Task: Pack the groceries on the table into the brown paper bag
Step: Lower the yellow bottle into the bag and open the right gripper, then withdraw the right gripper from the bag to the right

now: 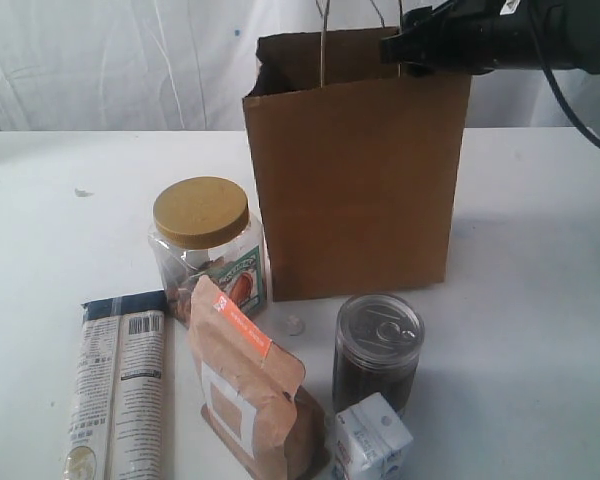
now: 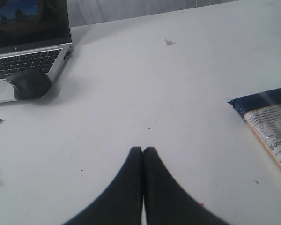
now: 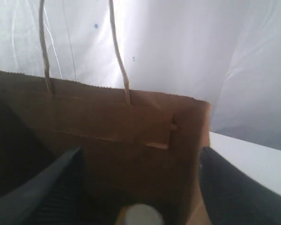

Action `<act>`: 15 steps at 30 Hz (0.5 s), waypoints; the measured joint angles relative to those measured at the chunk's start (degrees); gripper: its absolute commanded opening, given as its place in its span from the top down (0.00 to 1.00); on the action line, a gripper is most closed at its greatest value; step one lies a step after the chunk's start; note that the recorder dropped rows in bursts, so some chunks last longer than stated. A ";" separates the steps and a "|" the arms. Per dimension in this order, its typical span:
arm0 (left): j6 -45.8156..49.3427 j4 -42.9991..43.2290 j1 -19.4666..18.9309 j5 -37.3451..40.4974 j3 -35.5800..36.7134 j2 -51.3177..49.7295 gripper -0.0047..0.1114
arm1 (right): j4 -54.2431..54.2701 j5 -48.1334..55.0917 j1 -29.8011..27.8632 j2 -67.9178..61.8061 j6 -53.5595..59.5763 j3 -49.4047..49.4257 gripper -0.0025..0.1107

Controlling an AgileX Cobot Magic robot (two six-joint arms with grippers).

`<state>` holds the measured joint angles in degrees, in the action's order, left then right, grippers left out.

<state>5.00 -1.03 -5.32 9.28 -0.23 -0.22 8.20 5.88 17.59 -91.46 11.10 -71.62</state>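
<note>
The brown paper bag (image 1: 360,170) stands upright at the middle of the table (image 1: 540,300). My right gripper (image 1: 405,45) hovers over the bag's open top, open, with its jaws set wide apart (image 3: 141,152). The white-capped bottle (image 3: 139,216) is low inside the bag between the fingers, touching neither. In front of the bag are the yellow-lidded jar (image 1: 201,235), the long printed packet (image 1: 120,385), the brown pouch (image 1: 250,390), the dark tin (image 1: 377,350) and the small white carton (image 1: 370,445). My left gripper (image 2: 143,150) is shut and empty over bare tabletop, near one end of the packet (image 2: 271,129).
The bag's two handles (image 3: 119,51) stick up one from its far wall and one from its near wall. A tiny white paper ball (image 1: 295,324) lies between jar and tin, another (image 2: 168,41) lies farther off. A laptop (image 2: 28,42) and a black mouse (image 2: 28,83) sit at the table's left end.
</note>
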 measured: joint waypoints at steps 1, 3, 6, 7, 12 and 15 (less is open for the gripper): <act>0.00 0.00 0.00 -0.12 0.00 0.00 0.96 | 0.00 -0.09 0.00 0.00 0.00 -0.08 0.40; 0.00 0.00 0.00 -0.12 0.00 0.00 0.96 | 0.00 -0.09 0.00 0.00 0.00 -0.08 0.40; 0.00 0.00 0.00 -0.12 0.00 0.00 0.96 | 0.00 1.06 0.00 0.00 0.00 -0.08 0.40; 0.00 0.00 0.00 -0.12 0.00 0.00 0.96 | 0.00 1.87 0.00 0.00 0.00 -0.08 0.40; 0.00 0.00 0.00 -0.12 0.00 0.00 0.96 | 0.00 3.47 0.00 0.00 0.00 -0.08 0.40; 0.00 0.00 0.00 -0.12 0.00 0.00 0.96 | 0.00 3.47 0.00 0.00 0.00 -0.08 0.40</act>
<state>5.00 -1.03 -5.32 9.15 -0.23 -0.22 8.20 9.34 17.59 -91.46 11.10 -71.70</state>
